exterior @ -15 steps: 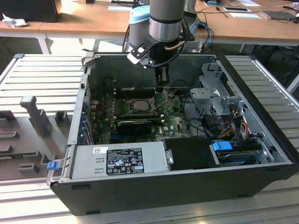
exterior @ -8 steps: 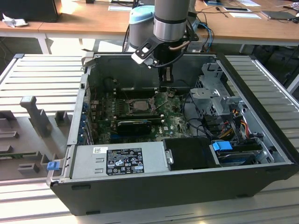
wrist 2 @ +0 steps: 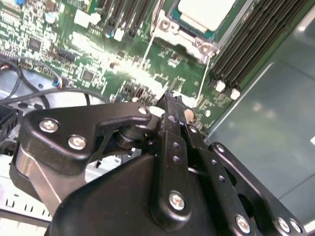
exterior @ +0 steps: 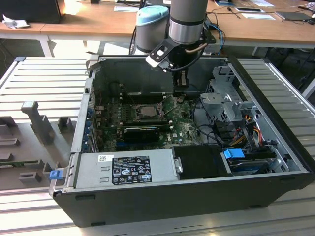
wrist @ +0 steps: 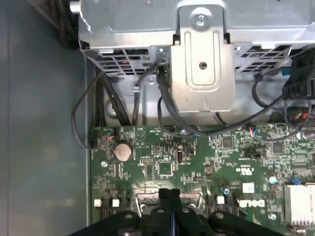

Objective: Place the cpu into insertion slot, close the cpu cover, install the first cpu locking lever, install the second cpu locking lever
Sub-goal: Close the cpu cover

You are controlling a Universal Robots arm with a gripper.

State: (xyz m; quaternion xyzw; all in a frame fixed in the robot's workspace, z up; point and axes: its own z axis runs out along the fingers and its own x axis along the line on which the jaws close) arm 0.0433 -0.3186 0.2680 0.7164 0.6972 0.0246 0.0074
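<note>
Claw hangs from the arm inside the open PC case, low over the green motherboard. It sits near the case's back wall.

Claw state: clenched. The fingers are pressed together in both wrist views. I see nothing pinched between the tips, though something thin there would be hard to make out.

- cpu: pale metal top, seated in the insertion slot. It is not in the claw. In the second wrist view it lies just beyond the fingertips, apart from them. In the exterior view the slot is near the claw, toward the exterior view's left and a bit lower.
- cpu cover: dull silver frame edge with screw heads, right against the cpu on the side facing the claw. Can't tell if it lies fully flat.
- Two thin wire levers run from the frame toward the claw. One ends just beside the fingertips. Can't tell whether they touch.
- Black memory slots run alongside the slot, past the claw tip.

On the other side of the claw, in the first wrist view:
- silver drive cage
- black cables dropping from the cage to the board
- coin cell on the board between the cage and the claw

The grey power supply lies along the case's near wall, well apart from the claw.
</note>
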